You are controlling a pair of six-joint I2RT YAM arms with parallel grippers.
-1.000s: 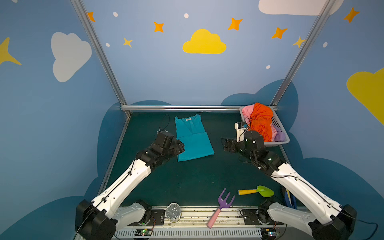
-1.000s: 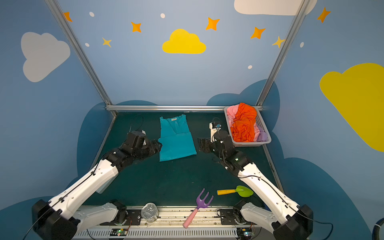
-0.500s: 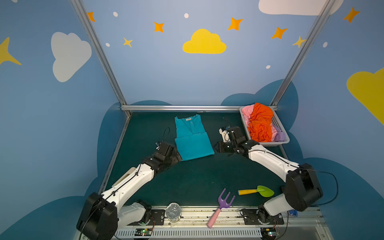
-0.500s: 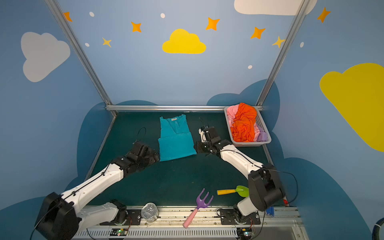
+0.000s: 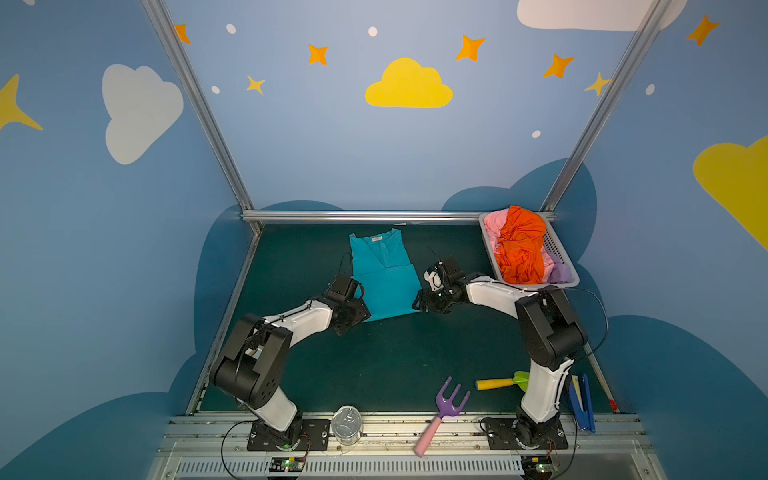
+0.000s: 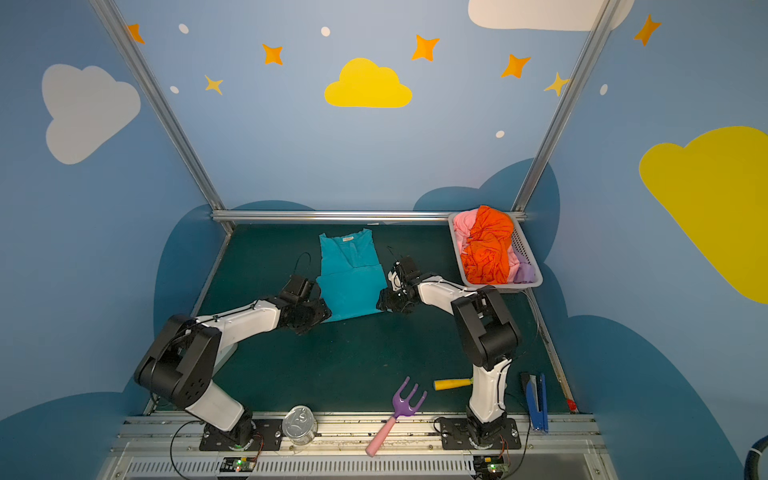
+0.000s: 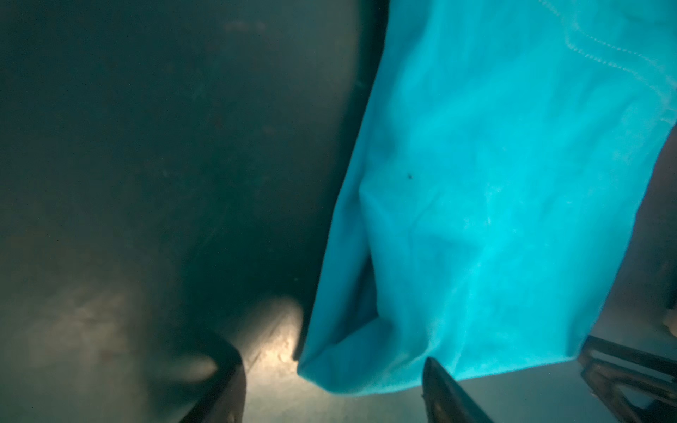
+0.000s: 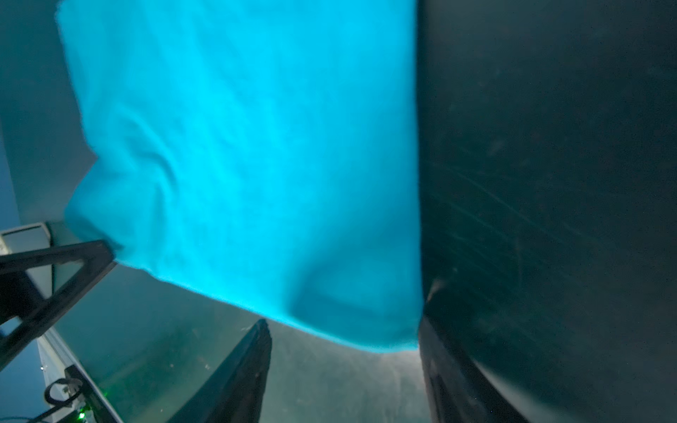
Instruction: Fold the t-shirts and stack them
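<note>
Claws: the left claw [image 7: 329, 388] and the right claw [image 8: 344, 340] both sit low on the counter [image 5: 395, 357]. Each has its jaws apart astride a near shirt corner, and nothing is pinched yet.
Shirt in hand: the teal t-shirt [image 5: 384, 282] lies flat mid-counter with its collar toward the back wall. Its sides are already folded in, making a narrow panel. No print shows.
Done: by my reading, only the side folds of this first shirt and a first fold of its hem end up to mid-shirt.
Left: the next fold up toward the collar. After that come the orange t-shirt [image 5: 519, 245], the pink t-shirt [image 5: 492, 226] and the lilac t-shirt [image 5: 559, 272], all crumpled in the white slotted basket [image 5: 555, 245] at the back right. No stack exists yet.
Around: a purple toy fork [image 5: 451, 401], a toy trowel [image 5: 498, 382], a tin can [image 5: 347, 424] and a blue stapler [image 5: 582, 403] lie along the front edge.
In the way: nothing that I can see, since those four lie well apart from the shirt.
</note>
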